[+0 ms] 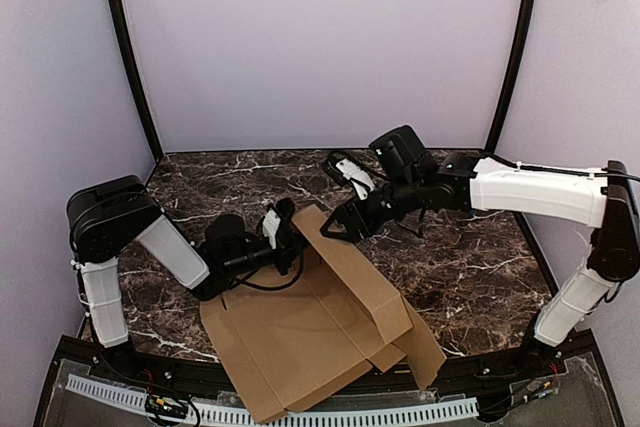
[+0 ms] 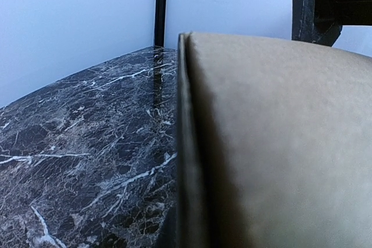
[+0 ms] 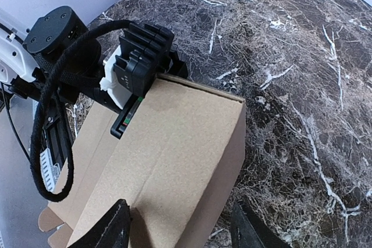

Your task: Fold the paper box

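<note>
Dark marble table (image 1: 470, 267) carries the box (image 1: 300, 337) at its near edge, with one panel raised toward the middle. Your left gripper (image 1: 288, 230) is pinched shut on that panel's far left edge. Your right gripper (image 1: 335, 227) has its jaws apart, fingers (image 3: 116, 227) near the panel's far end, close to the left gripper.

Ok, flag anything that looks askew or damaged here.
The paper box lies skewed on the table, its near corner hanging past the front edge. One panel stands raised, pinched by the left gripper; that looks like folding under way. No tears visible.
</note>
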Tool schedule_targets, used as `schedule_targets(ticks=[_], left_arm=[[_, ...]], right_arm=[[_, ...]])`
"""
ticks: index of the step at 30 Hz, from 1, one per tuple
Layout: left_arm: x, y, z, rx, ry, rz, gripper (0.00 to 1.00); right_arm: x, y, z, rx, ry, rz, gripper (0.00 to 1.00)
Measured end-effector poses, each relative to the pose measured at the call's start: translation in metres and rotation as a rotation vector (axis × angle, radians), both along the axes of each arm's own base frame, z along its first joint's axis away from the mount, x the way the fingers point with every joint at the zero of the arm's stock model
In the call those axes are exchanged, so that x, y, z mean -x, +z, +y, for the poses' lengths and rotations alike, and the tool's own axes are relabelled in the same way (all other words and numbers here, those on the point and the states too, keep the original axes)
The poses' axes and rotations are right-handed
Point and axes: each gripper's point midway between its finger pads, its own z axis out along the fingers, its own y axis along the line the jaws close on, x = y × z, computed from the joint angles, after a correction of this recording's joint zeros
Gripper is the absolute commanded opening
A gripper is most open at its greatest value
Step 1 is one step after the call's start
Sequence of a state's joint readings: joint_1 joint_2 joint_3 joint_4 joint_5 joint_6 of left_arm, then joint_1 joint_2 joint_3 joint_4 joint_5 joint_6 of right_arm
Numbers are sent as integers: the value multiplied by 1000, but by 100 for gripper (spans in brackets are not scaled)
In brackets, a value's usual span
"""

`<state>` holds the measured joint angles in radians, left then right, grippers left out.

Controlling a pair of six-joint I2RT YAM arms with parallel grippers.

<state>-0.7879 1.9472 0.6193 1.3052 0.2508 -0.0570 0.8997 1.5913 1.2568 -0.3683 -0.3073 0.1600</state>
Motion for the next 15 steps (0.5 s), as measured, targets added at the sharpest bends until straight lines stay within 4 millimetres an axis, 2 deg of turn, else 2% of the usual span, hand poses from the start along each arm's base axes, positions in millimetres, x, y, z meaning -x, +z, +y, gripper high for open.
schedule_targets(ticks=[6,15], left_arm=[[1,0,0,-6,-6,9,1],[4,0,-3,-17,-23,16,1]], right_arm=[[-12,3,10,9,-19,-1,59],[-33,9,31,-10,-34,-6,53]])
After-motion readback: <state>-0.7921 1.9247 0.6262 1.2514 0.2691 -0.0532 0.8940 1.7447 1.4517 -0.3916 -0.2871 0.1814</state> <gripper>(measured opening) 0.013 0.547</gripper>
